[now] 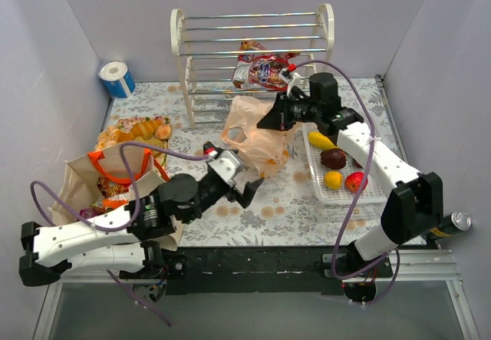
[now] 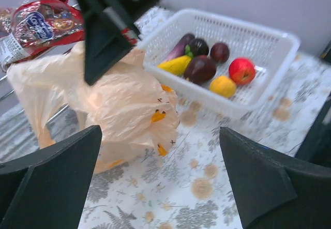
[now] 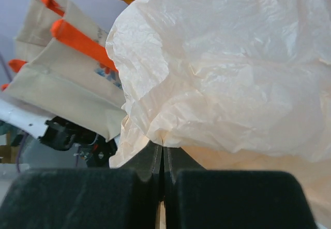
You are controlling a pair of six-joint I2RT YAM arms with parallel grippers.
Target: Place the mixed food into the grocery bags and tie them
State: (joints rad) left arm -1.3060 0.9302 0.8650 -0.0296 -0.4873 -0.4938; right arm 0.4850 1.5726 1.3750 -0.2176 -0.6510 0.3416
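Right end effector (image 1: pixel 266 120): pinched on plastic bag (image 1: pixel 257 146), upper centre. Left end effector (image 1: pixel 244 189): wide, empty, below bag. Tote (image 1: pixel 115 175): left. Fruit (image 1: pixel 334 158) in basket (image 1: pixel 368 196): right.

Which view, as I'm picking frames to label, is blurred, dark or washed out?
Top view: sharp, evenly lit, soft shadows. Left wrist view: slightly blurred throughout, near fingers dark; fruit in the basket readable. Right wrist view: the bright plastic bag fills the frame, fingers dark and soft.
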